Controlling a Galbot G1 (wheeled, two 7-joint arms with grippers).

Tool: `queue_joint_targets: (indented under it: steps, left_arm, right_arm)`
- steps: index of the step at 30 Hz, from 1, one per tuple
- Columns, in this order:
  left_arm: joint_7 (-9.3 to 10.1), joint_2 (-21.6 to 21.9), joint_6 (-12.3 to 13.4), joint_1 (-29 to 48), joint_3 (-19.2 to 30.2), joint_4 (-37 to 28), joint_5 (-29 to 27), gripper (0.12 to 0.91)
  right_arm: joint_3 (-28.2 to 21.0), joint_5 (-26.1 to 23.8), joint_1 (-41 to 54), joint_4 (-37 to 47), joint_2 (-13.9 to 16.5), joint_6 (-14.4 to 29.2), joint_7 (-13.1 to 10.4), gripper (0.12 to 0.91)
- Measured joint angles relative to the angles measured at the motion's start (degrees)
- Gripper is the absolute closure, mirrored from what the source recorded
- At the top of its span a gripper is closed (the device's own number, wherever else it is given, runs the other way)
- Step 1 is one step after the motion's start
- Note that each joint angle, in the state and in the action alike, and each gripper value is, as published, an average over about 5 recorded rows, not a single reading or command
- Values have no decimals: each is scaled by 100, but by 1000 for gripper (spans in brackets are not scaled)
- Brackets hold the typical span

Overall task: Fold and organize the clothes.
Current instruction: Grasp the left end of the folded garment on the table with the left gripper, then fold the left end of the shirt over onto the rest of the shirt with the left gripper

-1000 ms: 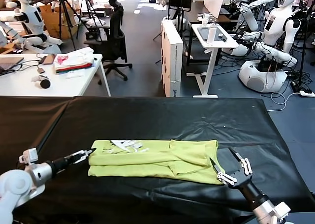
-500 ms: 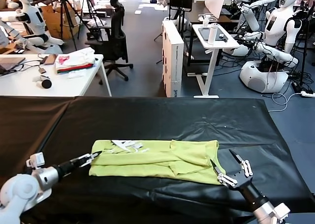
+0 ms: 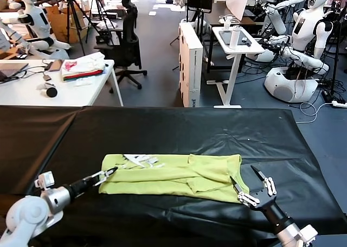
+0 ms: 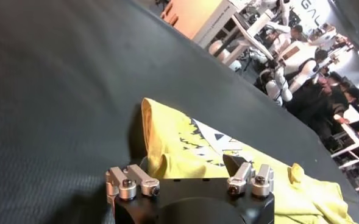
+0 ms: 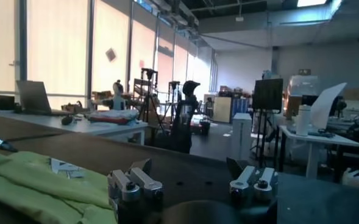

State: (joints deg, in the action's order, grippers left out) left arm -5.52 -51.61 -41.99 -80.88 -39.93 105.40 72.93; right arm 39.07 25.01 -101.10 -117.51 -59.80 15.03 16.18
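t-shirt (image 3: 173,176) lies flat on the table (image 3: 162,127), toward its near edge and about mid-width. left gripper (image 3: 107,174) sits at the shirt's left end, right gripper (image 3: 252,186) at its right end near the front edge. behind the table's far left corner is a desk (image 3: 32,92) with a cloth pile (image 3: 82,66) on it.

Surface (image 3: 179,125): we see a wide top draped in black sheeting, filling the lower half of the head view, creased along its near edge.
Lying on it: we find one lime yellow-green T-shirt (image 3: 173,176), folded into a long band at lower centre, flat on the sheeting.
Shirt detail: we note white print (image 3: 138,160) showing near its upper-left end.
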Motion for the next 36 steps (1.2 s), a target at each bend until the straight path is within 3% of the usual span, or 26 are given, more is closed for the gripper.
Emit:
queue_joint_targets:
  steps: [8,13,21,28,36]
  left_arm:
    - [21,-11,-33,-19,15,1,-18,664]
    - [24,-12,-49,-7,11,0,-57,810]
    - [55,-29,-42,-18,-190,181,-447,847]
    - [-44,208,-34,-147,-508,282,-1112,847]
    - [137,300,-28,-378,-985,563,-1557,847]
  right_arm:
    - [6,0,9,14,-22,7,-1,118]
    - [0,-21,36,50,-51,8,-9,118]
    - [-24,-70,162,156,-78,-5,-151,118]
    - [-93,-154,307,258,-125,-13,-265,118]
    - [-116,-228,368,269,-206,-22,-350,118]
